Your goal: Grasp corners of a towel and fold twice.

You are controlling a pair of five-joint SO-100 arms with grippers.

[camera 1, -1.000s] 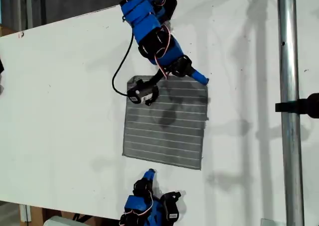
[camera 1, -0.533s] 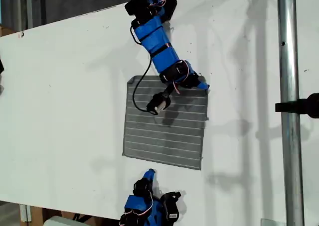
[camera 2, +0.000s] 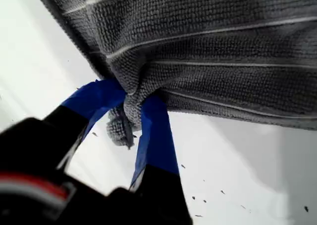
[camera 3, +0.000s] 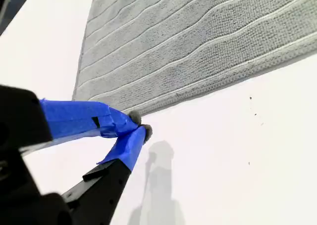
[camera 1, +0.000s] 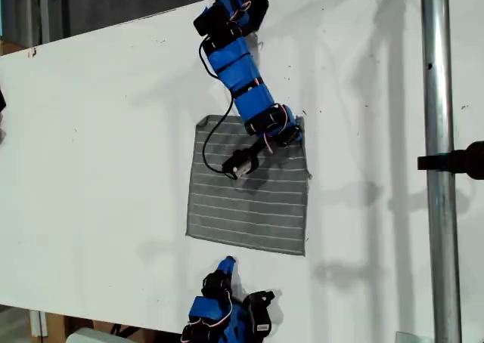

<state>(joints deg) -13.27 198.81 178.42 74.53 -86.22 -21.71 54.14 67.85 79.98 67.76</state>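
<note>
The grey striped towel (camera 1: 249, 199) lies flat on the white table, in the middle of the exterior view. My first gripper (camera 1: 297, 129) reaches down from the exterior view's top and is shut on the towel's upper right corner (camera 2: 130, 117). In the first wrist view that corner bunches up between the blue fingers (camera 2: 157, 136). My second gripper (camera 1: 225, 265) sits at the exterior view's bottom, just short of the towel's lower edge (camera 3: 198, 86). Its blue fingertips (camera 3: 131, 136) meet with nothing between them. The towel's other corners rest on the table.
A metal pole (camera 1: 437, 169) runs top to bottom along the exterior view's right, with a black clamp (camera 1: 463, 160) on it. The first arm's black cable (camera 1: 212, 135) and camera (camera 1: 240, 160) hang over the towel's upper part. The white table (camera 1: 91, 146) extends to the exterior view's left.
The first arm swung over toward the towel's upper right corner and shut on it. That corner has drawn slightly inward and bunched. The second arm has not moved.
</note>
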